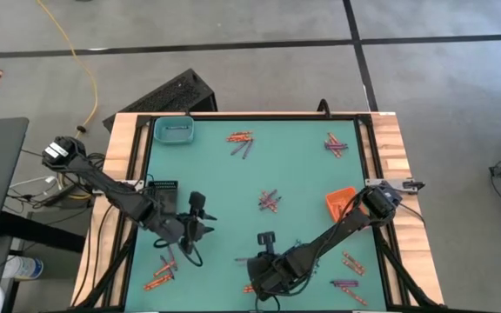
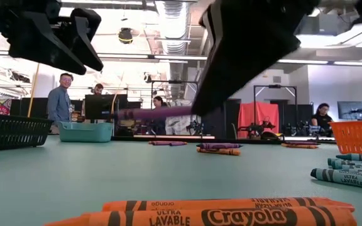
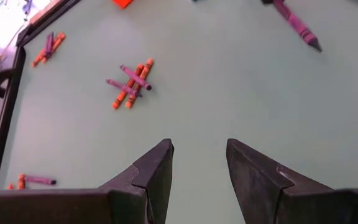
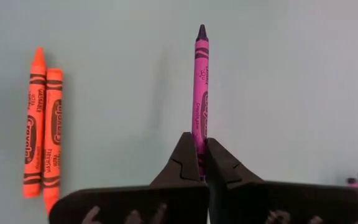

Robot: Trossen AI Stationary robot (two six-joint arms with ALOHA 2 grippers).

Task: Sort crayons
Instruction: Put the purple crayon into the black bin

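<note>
- We have the right gripper (image 4: pixel 201 163) clamped on a purple crayon (image 4: pixel 201 87), just beside two orange crayons (image 4: pixel 42 130), for sorting.
- Our left gripper (image 3: pixel 199 163) hangs open farther off.

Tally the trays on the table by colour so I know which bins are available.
Teal tray: 1
Orange tray: 1
Black tray: 1
Total: 3 trays
</note>
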